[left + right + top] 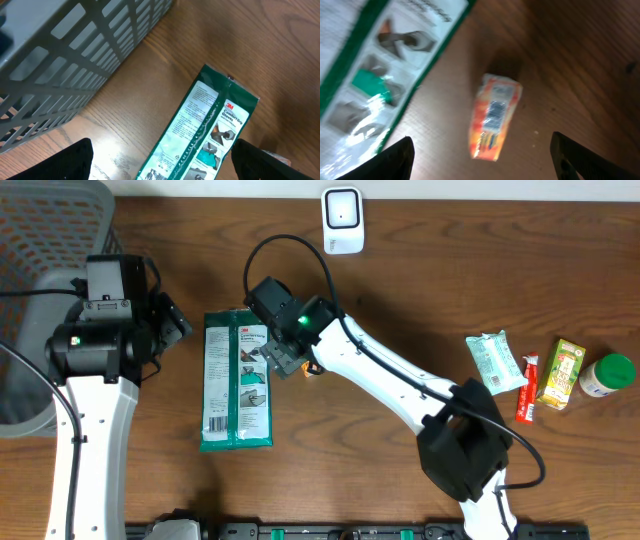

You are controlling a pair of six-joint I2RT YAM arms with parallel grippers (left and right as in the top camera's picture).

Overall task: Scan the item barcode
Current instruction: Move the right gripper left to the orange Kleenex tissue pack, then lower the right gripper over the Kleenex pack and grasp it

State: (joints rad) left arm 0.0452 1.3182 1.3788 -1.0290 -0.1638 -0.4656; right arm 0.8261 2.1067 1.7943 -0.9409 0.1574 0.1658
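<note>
the small orange box (495,116) lies flat on the table (580,60), just off the 3 o'clock edge of the green glove pack (236,380), not touching it. in the right wrist view its long axis runs from 1 to 7 o'clock, with a blurred grey patch facing up. the right gripper (482,162) hangs over it, fingers wide apart and holding nothing. the left gripper (162,162) is also spread and holds nothing.

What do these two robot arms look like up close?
The left arm and right arm share smooth white links, boxy black joints and looping black cables. A green light glows near the right wrist. Their fingers are plain black.
</note>
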